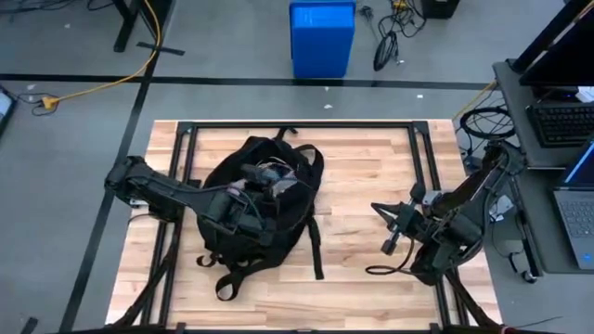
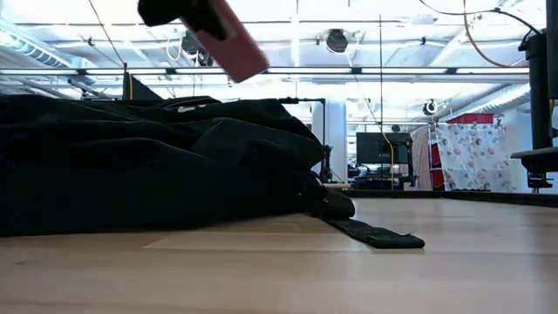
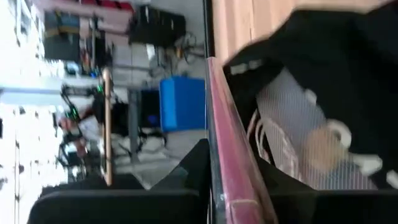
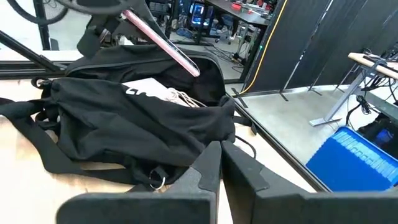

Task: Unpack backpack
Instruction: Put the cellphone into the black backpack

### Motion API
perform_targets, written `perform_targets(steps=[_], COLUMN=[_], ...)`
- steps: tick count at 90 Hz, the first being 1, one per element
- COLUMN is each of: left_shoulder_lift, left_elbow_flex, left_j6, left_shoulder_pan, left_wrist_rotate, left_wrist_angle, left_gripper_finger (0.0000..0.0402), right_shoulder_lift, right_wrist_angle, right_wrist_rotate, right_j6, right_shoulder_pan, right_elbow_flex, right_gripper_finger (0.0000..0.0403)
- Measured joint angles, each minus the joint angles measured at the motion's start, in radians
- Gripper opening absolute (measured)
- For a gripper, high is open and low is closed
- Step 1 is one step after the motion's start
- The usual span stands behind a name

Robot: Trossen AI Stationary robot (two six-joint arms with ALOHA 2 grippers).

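Observation:
The black backpack (image 1: 264, 209) lies flat on the wooden table, its open top toward the far edge, straps (image 1: 316, 246) trailing on the wood. My left gripper (image 1: 249, 199) is above the opening, shut on a flat pink thing (image 4: 163, 42) like a slim book or case, also seen in the low view (image 2: 237, 44). Inside the backpack (image 3: 348, 56) show a white mesh pouch (image 3: 292, 106) and white cords (image 4: 177, 96). My right gripper (image 4: 221, 155) waits shut over the table's right part, touching nothing. My left gripper pinches the flat pink thing across its thickness, one finger on each broad face (image 3: 231, 155). It has the thing by its upper end. The thing is lifted clear above the backpack's opening and slants down away from the fingers (image 2: 248, 57).
A black frame (image 1: 186, 139) runs along the table's edges. Bare wood (image 1: 371, 167) lies between the backpack and my right arm. Beyond the far edge a blue bin (image 1: 322, 37) stands on the floor. A desk with a laptop (image 1: 575, 204) is at the right.

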Motion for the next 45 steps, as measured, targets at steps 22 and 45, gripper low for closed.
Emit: perform_targets(steps=[22,45], left_shoulder_lift=[0.000,0.000], left_elbow_flex=[0.000,-0.010], left_j6=[-0.184,-0.268], left_shoulder_pan=[0.045,0.117], left_wrist_rotate=[0.005,0.124], left_wrist_angle=[-0.140,-0.140], left_gripper_finger=[0.0034,0.0034], right_shoulder_lift=[0.000,0.000], right_wrist_angle=[0.003,0.003], right_wrist_rotate=[0.000,-0.001], right_j6=[-0.001,-0.001], right_shoulder_pan=[0.000,0.000], right_elbow_flex=[0.000,0.000], right_gripper_finger=[0.0000,0.0000])
